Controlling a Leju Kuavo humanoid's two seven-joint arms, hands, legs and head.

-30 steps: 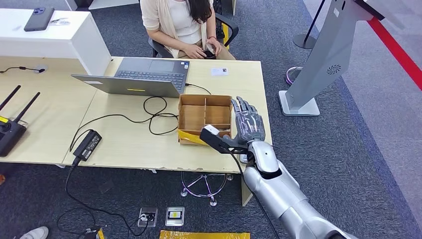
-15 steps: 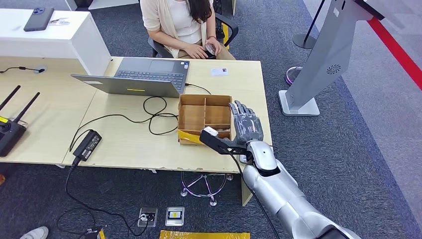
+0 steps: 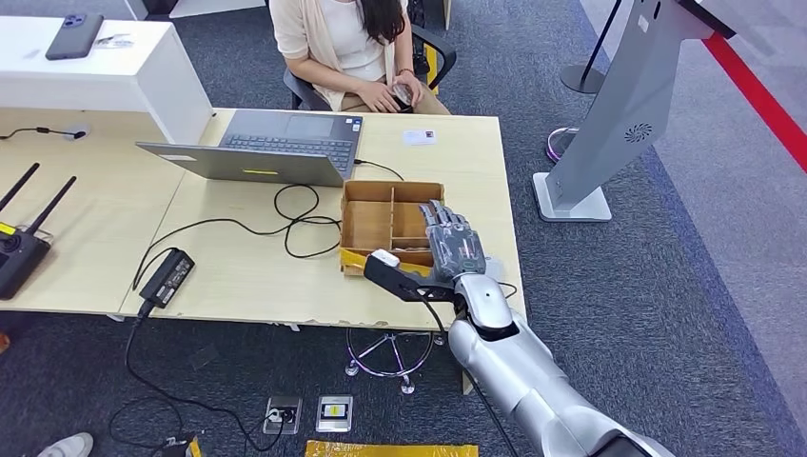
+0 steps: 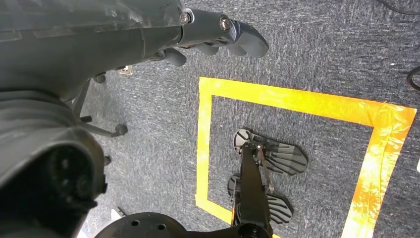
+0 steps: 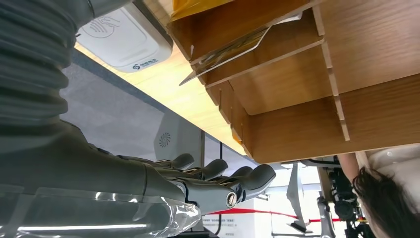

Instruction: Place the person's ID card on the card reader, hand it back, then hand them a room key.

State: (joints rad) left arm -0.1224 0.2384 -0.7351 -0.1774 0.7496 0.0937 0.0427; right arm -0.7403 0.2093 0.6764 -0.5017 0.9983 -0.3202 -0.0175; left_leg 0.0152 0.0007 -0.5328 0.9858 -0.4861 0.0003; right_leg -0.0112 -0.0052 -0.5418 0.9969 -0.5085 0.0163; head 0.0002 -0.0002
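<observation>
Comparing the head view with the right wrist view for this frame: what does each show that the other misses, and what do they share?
Head view alone: the laptop, the black power adapter, the router with antennas, and a small card lying on the table near the person.

Right wrist view alone: the markings on the white card reader on the table beside the box, and a card tilted inside one compartment.

Both: the divided wooden box, the open right hand beside it, the seated person, and the grey kiosk stand.
</observation>
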